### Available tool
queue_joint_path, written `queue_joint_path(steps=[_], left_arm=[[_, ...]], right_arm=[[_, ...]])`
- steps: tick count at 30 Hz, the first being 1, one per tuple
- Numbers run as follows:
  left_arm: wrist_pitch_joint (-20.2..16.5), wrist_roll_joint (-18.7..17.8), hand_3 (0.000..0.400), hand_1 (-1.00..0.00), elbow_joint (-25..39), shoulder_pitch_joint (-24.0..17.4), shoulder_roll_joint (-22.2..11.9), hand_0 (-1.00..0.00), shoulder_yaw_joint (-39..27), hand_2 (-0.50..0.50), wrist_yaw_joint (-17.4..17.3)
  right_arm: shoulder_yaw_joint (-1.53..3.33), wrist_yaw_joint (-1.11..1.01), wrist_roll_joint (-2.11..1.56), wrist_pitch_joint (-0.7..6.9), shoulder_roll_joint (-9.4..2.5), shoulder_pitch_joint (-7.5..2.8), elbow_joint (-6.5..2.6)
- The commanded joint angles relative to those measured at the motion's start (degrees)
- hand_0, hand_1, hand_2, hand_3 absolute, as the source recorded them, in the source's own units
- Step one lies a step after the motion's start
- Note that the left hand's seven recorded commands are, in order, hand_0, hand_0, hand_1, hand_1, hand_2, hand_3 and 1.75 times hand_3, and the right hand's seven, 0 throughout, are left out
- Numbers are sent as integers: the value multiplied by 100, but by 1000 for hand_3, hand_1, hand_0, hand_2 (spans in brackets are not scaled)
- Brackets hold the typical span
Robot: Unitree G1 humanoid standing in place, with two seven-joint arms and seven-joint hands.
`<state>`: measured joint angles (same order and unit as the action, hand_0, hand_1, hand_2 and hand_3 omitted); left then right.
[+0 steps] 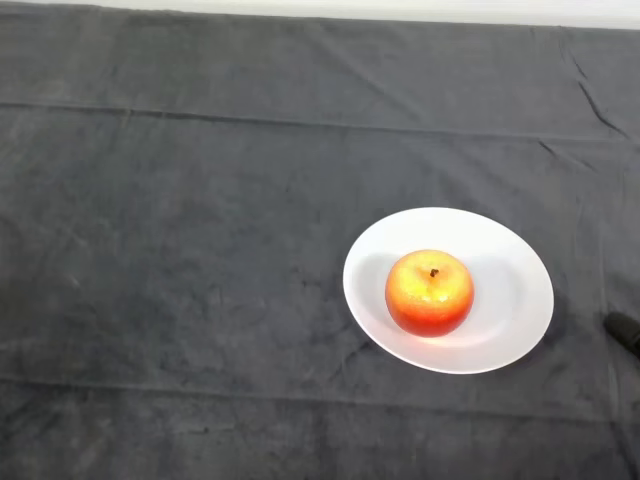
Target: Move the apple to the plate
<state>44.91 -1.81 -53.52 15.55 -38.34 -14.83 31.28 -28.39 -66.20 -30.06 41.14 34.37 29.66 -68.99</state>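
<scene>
A red and yellow apple stands upright, stem up, in the middle of a round white plate. The plate lies on the dark cloth right of centre in the head view.
The dark cloth covers the whole table, with creases running across it. A pale strip of the table's far edge shows at the top. A small dark object pokes in at the right border, near the plate.
</scene>
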Motion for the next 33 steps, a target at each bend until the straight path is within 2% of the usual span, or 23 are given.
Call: queue_joint_path(steps=[1, 33], left_arm=[[160, 81, 0, 0, -214, 320, -281, 0, -275, 0, 10], [585, 319, 0, 0, -831, 568, -210, 0, -359, 0, -130]], right_arm=[[-53, -53, -26, 17, 100, -44, 31], [-46, -88, -10, 11, 112, -25, -12]])
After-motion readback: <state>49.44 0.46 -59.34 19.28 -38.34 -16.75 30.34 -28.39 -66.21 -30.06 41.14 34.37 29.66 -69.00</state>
